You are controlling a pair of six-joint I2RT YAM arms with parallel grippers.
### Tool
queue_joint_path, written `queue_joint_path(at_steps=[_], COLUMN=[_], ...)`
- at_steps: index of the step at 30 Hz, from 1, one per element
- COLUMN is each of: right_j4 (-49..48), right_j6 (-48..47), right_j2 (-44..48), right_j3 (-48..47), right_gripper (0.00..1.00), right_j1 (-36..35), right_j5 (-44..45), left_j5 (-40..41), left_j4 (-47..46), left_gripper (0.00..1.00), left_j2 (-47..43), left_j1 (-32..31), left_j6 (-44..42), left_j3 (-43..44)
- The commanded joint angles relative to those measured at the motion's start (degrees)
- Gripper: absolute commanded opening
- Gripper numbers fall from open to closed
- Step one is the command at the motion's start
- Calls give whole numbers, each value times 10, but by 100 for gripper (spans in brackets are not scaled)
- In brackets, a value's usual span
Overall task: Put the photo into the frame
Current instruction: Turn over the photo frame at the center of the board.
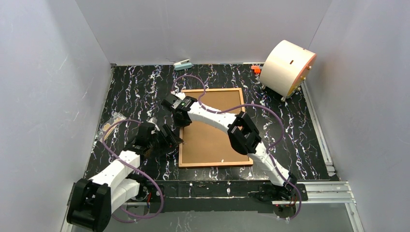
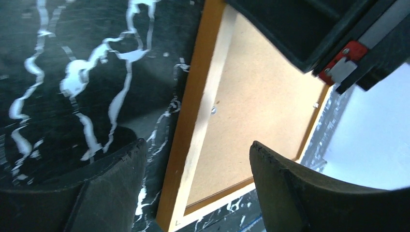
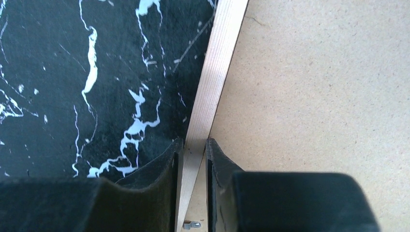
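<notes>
- This is a robot test lab, a closed work cell rather than a home or shop. It is built around a table (image 1: 135, 87) with a black marbled top, where a frame (image 1: 212, 165) lies.
- Plain white panels (image 1: 203, 29) stand left of, right of and behind the frame, boxing it in.
- Two robot arms (image 1: 212, 116) are bolted by metal rails (image 1: 319, 191) in front of the frame, trailing purple cables (image 1: 191, 76).

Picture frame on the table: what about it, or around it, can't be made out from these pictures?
- Photo: seen in no view; a brown board fills the frame, hiding anything underneath.
- Frame's left edge: top view, partly covered by the right arm and right tool.
- Teal thing and orange thing by the back wall: top view, too small to identify.
</notes>
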State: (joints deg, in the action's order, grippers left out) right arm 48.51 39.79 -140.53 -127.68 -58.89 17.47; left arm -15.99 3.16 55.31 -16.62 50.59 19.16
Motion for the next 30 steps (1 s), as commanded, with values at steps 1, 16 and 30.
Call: queue_joint_path(at_steps=[1,16,30], right_j4=[9,-22,-34], right_j6=[3,21,36], right_j2=[83,167,200], right_j3=[11,80,81], right_gripper=[11,11,1], right_j1=[-1,0,0], right_j5=[-11,-74,-77], left_j5=[-91,-189,-223], left_j4=[-95,-253,-326], left_gripper=[75,67,16], left_j2=[26,79,72], left_j1=[0,-1,0], left_j6=[14,105,159], left_j3=[-12,-33,-40])
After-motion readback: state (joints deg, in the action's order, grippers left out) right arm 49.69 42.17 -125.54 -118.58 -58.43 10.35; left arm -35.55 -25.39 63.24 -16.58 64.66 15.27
